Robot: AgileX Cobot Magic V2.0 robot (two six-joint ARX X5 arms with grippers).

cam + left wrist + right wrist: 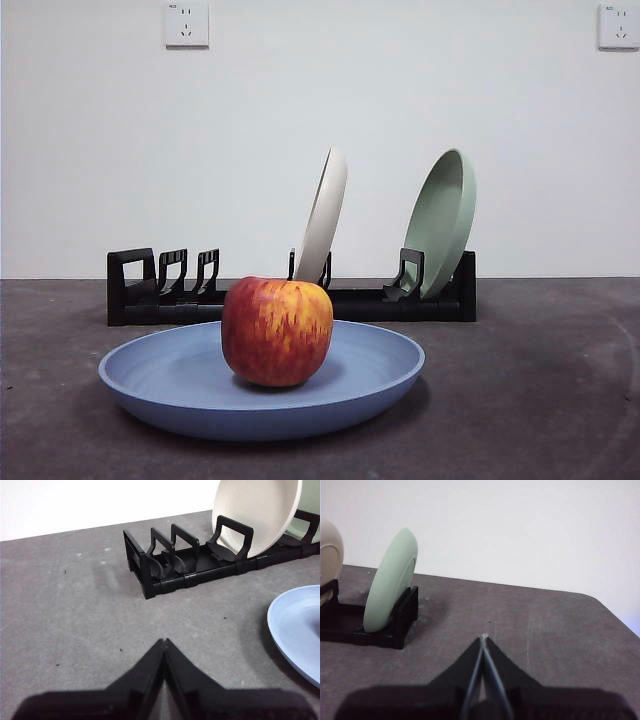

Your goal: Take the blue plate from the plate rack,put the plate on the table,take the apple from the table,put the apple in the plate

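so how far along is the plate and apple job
It looks finished. The blue plate lies flat on the table, out of the plate rack, and the apple sits in it. Nothing is in hand: the left gripper and right gripper are shut on nothing, away from both.

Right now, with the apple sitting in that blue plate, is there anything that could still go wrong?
Little, I think. The apple stands loose in the blue plate, so a knock might roll it toward the rim. The cream plate and pale green plate lean in the plate rack; a bump could tip them. Both the left gripper and right gripper are shut, holding nothing, away from the apple.
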